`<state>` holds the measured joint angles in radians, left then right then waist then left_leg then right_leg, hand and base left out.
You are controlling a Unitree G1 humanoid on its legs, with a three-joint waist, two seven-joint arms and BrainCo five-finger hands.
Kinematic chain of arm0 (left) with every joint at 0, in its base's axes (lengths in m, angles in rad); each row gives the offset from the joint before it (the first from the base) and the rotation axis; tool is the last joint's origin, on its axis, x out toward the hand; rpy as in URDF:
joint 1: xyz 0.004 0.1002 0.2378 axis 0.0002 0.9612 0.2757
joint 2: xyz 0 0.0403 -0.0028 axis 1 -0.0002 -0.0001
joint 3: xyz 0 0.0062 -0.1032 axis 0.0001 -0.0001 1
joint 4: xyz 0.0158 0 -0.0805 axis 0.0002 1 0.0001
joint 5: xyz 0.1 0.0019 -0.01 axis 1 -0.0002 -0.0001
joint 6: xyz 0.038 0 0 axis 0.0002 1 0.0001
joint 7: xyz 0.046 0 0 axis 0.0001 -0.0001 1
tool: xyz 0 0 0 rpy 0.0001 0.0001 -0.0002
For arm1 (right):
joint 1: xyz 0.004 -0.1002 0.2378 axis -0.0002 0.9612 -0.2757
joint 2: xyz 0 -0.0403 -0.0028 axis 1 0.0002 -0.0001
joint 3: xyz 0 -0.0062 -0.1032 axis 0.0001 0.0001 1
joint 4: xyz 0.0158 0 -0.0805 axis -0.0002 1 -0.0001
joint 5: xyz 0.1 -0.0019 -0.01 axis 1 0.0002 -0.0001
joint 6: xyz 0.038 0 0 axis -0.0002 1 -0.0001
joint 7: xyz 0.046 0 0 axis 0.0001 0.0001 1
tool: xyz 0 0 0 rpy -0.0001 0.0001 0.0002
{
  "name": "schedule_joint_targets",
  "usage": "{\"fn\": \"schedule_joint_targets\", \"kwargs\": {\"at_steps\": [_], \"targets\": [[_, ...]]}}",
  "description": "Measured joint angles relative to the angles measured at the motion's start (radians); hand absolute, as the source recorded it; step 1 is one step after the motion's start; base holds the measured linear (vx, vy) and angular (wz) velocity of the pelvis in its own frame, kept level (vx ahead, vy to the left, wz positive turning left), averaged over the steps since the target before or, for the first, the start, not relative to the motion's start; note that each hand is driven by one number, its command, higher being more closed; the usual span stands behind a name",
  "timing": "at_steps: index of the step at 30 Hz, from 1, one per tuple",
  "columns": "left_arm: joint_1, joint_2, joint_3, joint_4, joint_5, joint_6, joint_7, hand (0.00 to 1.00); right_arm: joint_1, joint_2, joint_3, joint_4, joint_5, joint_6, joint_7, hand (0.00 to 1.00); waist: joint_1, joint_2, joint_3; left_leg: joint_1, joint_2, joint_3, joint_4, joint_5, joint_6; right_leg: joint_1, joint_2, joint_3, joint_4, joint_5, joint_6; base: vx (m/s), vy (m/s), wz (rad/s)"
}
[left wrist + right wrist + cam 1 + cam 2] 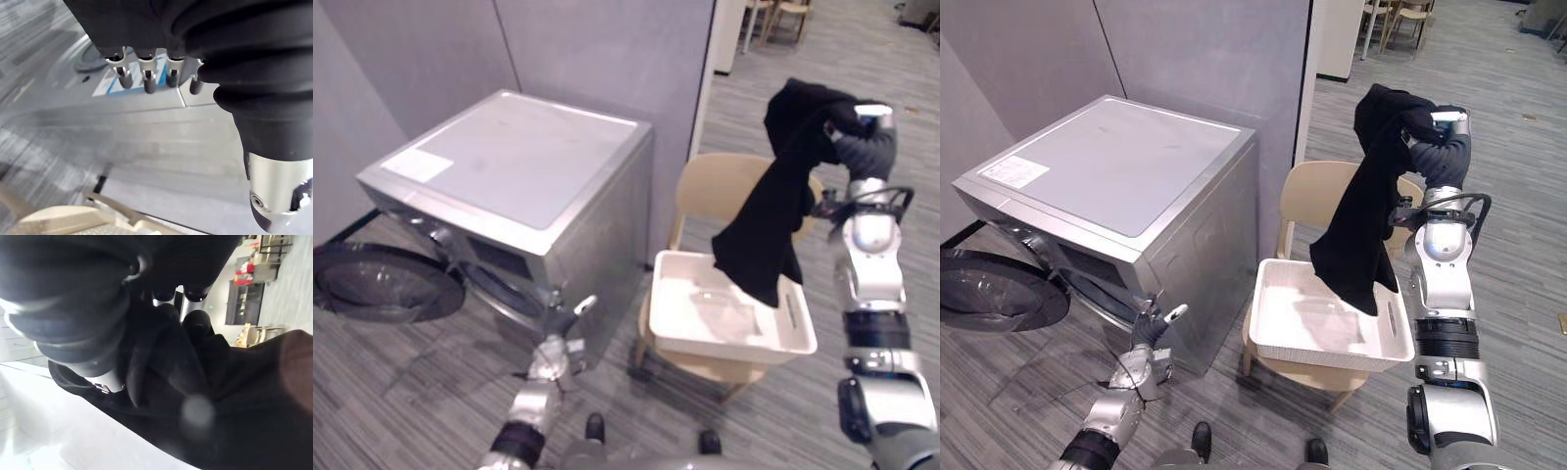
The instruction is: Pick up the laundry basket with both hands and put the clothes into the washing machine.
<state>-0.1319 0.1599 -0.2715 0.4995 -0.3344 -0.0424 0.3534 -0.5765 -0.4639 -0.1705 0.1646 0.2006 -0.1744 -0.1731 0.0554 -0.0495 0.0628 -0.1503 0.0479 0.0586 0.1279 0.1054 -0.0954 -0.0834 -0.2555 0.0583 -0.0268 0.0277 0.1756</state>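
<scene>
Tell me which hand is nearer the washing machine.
Left. The left hand hangs open by the washing machine, at its front corner; the right hand holds a black garment over the basket, farther off.

the garment [771, 220] is black, the basket [724, 349] white, the washer [519, 157] silver.

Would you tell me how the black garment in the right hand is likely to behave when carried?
Probably floppy: the black garment hangs in a long limp fold from the right hand, its end above the basket. Likely light, since one hand holds it up. It may swing or snag.
</scene>
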Motion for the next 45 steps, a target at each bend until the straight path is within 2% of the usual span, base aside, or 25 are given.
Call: {"fn": "schedule_joint_targets", "kwargs": {"at_steps": [1, 2, 3, 4, 5, 6, 7, 8, 11, 13, 17, 19, 23, 27, 31, 39, 45], "targets": [[-0.021, -0.003, -0.025, 0.024, 0.000, 0.007, 0.000, 0.00, -0.025, 0.000, 0.018, 0.000, 0.002, 0.002, 0.001, 1.00, 0.003, 0.026, -0.006, -0.021, 0.008, -0.012, 0.087, -0.118, 0.025, -0.005, 0.011, 0.012, -0.006, -0.005, 0.007, -0.04, 0.140, -0.04], [-0.038, 0.007, -0.044, 0.033, 0.000, 0.021, -0.001, 0.00, -0.045, 0.029, 0.035, -0.005, 0.007, -0.001, 0.000, 1.00, -0.006, 0.036, -0.010, -0.009, 0.019, 0.032, 0.045, -0.118, 0.010, -0.015, 0.018, 0.049, 0.014, -0.007, 0.019, -0.08, 0.085, 0.04], [-0.090, 0.016, -0.108, 0.032, 0.022, 0.006, -0.048, 0.00, -0.052, 0.032, 0.060, -0.001, 0.011, -0.005, -0.001, 1.00, -0.029, 0.031, -0.013, 0.008, 0.015, 0.042, -0.014, -0.106, -0.011, -0.034, 0.040, 0.051, 0.088, -0.005, 0.017, -0.08, 0.060, 0.32], [-0.142, 0.020, -0.156, 0.029, 0.031, -0.004, -0.073, 0.00, -0.053, 0.038, 0.071, 0.008, 0.013, -0.005, 0.000, 1.00, -0.042, 0.004, -0.025, 0.011, -0.007, 0.037, -0.029, -0.112, -0.038, -0.040, 0.036, 0.049, 0.104, -0.006, -0.004, -0.08, 0.046, 0.85], [-0.294, -0.004, -0.233, 0.021, 0.042, -0.018, -0.113, 0.00, -0.078, 0.044, 0.084, 0.015, 0.015, -0.001, 0.002, 1.00, -0.076, -0.023, -0.036, -0.060, -0.029, -0.002, 0.143, -0.141, 0.003, -0.054, 0.013, 0.052, 0.122, -0.010, 0.001, -0.07, 0.031, 0.28], [-0.434, -0.048, -0.252, 0.010, 0.059, -0.060, -0.145, 0.00, -0.109, 0.063, 0.111, 0.011, 0.019, -0.008, 0.001, 1.00, -0.070, -0.003, -0.057, -0.060, 0.001, 0.021, 0.157, -0.176, -0.003, -0.069, 0.044, 0.072, 0.091, -0.010, -0.001, -0.07, 0.066, -0.17], [-0.485, -0.062, -0.248, 0.003, 0.066, -0.085, -0.152, 0.00, -0.121, 0.076, 0.132, 0.009, 0.023, -0.012, 0.001, 1.00, -0.071, -0.011, -0.061, -0.048, 0.005, 0.047, 0.129, -0.181, -0.015, -0.071, 0.044, 0.092, 0.068, -0.024, -0.018, -0.07, 0.075, -1.16], [-0.577, -0.082, -0.248, -0.003, 0.071, -0.135, -0.157, 0.00, -0.153, 0.081, 0.173, 0.007, 0.024, -0.015, 0.003, 1.00, -0.074, -0.014, -0.070, -0.023, 0.010, 0.072, 0.072, -0.181, -0.015, -0.092, 0.052, 0.092, 0.079, -0.001, -0.022, -0.04, 0.059, -1.02], [-0.667, -0.104, -0.249, -0.018, 0.072, -0.174, -0.157, 0.00, -0.216, 0.063, 0.170, 0.005, 0.025, -0.020, -0.001, 1.00, -0.099, -0.026, -0.085, 0.008, 0.015, 0.083, 0.007, -0.174, -0.025, -0.071, 0.087, 0.083, 0.080, 0.038, -0.041, -0.02, -0.015, -0.73], [-0.667, -0.140, -0.285, -0.005, 0.069, -0.173, -0.159, 0.00, -0.232, 0.022, 0.154, -0.004, 0.025, -0.026, -0.003, 1.00, -0.100, -0.017, -0.088, 0.047, 0.020, 0.078, -0.069, -0.154, -0.042, -0.080, 0.100, 0.078, 0.085, 0.038, -0.041, -0.02, -0.098, -0.26], [-0.667, -0.199, -0.334, -0.001, 0.048, -0.173, -0.182, 0.00, -0.232, 0.013, 0.115, -0.051, 0.024, -0.026, -0.016, 1.00, -0.096, 0.004, -0.101, 0.125, 0.041, 0.073, -0.225, -0.117, -0.066, -0.080, 0.132, 0.066, 0.088, 0.038, -0.041, 0.03, -0.093, 0.02], [-0.665, -0.204, -0.357, -0.009, 0.025, -0.171, -0.202, 0.00, -0.232, 0.013, 0.098, -0.075, 0.024, -0.027, -0.021, 1.00, -0.093, 0.005, -0.102, 0.124, 0.051, 0.057, -0.230, -0.112, -0.072, -0.079, 0.141, 0.054, 0.088, 0.038, -0.041, 0.04, -0.067, 0.02], [-0.646, -0.205, -0.372, -0.039, 0.013, -0.159, -0.243, 0.00, -0.232, -0.003, 0.088, -0.111, 0.018, -0.041, -0.021, 1.00, -0.095, 0.009, -0.104, 0.129, 0.059, 0.027, -0.230, -0.086, -0.058, -0.059, 0.152, 0.036, 0.074, 0.041, -0.037, 0.06, -0.030, 0.01], [-0.633, -0.208, -0.397, -0.039, 0.013, -0.157, -0.246, 0.00, -0.231, -0.017, 0.074, -0.111, 0.002, -0.044, -0.021, 1.00, -0.093, 0.015, -0.108, 0.135, 0.058, 0.017, -0.230, -0.003, -0.038, -0.039, 0.150, 0.025, 0.069, 0.034, -0.039, 0.09, -0.003, 0.06], [-0.633, -0.209, -0.397, -0.039, 0.016, -0.148, -0.242, 0.00, -0.231, -0.015, 0.063, -0.111, 0.002, -0.044, -0.021, 1.00, -0.095, 0.013, -0.107, 0.138, 0.042, 0.003, -0.224, 0.005, -0.029, -0.027, 0.142, 0.017, 0.068, 0.032, -0.039, 0.09, 0.012, 0.09], [-0.648, -0.218, -0.384, -0.014, 0.024, -0.135, -0.209, 0.00, -0.231, -0.010, 0.065, -0.109, -0.003, -0.044, -0.021, 1.00, -0.098, 0.011, -0.106, 0.143, 0.043, -0.001, -0.227, 0.005, -0.029, -0.024, 0.147, 0.007, 0.078, 0.021, -0.048, 0.00, -0.004, 0.02], [-0.734, -0.238, -0.344, 0.038, 0.024, -0.130, -0.176, 0.00, -0.232, 0.003, 0.068, -0.109, -0.002, -0.044, -0.021, 1.00, -0.103, 0.008, -0.105, 0.148, 0.055, 0.012, -0.230, 0.004, -0.029, -0.029, 0.153, 0.016, 0.085, 0.008, -0.042, -0.06, -0.016, -0.05]]}}
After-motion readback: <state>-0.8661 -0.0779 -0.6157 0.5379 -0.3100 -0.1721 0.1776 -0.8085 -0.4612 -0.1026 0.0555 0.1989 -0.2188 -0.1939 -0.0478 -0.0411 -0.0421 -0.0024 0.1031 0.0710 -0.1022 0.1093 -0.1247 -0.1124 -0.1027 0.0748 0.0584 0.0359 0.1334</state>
